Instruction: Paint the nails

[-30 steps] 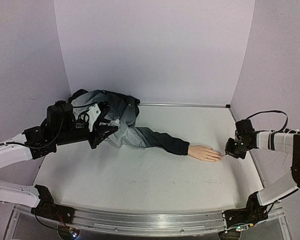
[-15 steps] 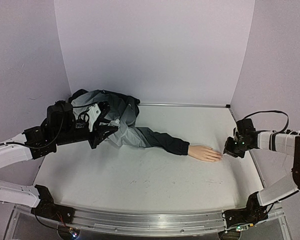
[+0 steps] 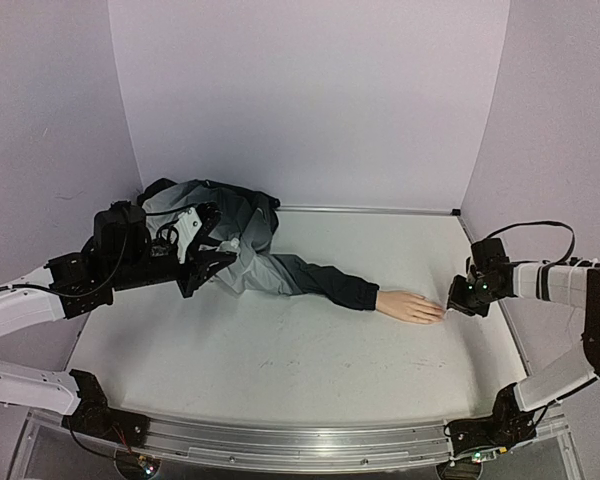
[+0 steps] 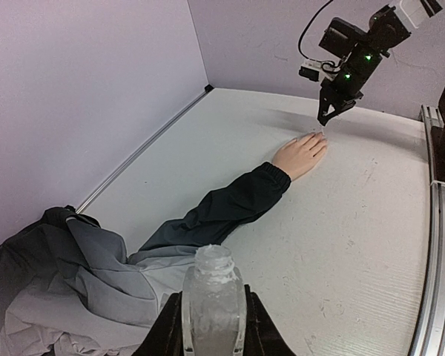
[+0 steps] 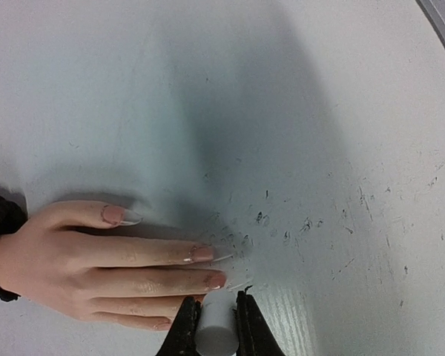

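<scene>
Still, my right gripper (image 5: pixel 216 320) stays clamped on a small white cylinder (image 5: pixel 216 338) at the mannequin hand's (image 5: pixel 96 274) nails (image 5: pixel 202 254), barely shifted. My left gripper (image 4: pixel 213 332) pinches the bottle (image 4: pixel 213 293).

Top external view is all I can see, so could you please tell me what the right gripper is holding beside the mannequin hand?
Observer: The right gripper is shut on a small white cylinder, probably a brush cap, right at the fingertips of the mannequin hand.
Operator: Thank you; is a bristle touching the nails?
Observer: The nails show long and pale-tipped, but I cannot make out any bristle.
Operator: And what does the left gripper hold?
Observer: The left gripper holds a small clear bottle, upright, its mouth uncapped.
</scene>
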Available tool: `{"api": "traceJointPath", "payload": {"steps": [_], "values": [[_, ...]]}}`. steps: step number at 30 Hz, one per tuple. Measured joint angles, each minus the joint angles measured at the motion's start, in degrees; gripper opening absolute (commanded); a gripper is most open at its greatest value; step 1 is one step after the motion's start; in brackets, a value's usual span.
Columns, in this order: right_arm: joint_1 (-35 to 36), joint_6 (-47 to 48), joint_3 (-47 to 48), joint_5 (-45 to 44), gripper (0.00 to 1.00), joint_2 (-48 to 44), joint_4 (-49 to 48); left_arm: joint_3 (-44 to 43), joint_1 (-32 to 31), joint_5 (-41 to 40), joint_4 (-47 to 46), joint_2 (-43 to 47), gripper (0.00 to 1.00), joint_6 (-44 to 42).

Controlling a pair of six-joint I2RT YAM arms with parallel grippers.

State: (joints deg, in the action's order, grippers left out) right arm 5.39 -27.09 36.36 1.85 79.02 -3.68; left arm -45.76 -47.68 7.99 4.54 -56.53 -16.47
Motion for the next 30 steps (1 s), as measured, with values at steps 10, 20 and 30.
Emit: {"api": "traceJointPath", "payload": {"steps": [10, 20, 30], "values": [[0.00, -2.10, 0.00, -5.03, 0.00, -0.07, 0.90, 0.00, 0.00, 0.00, 0.00, 0.00, 0.00, 0.00], [0.00, -0.61, 0.00, -0.94, 0.00, -2.21, 0.13, 0.00, 0.00, 0.00, 0.00, 0.00, 0.00, 0.00], [0.00, -0.37, 0.00, -0.79, 0.00, -0.81, -0.26, 0.00, 0.00, 0.00, 0.00, 0.00, 0.00, 0.00]]}}
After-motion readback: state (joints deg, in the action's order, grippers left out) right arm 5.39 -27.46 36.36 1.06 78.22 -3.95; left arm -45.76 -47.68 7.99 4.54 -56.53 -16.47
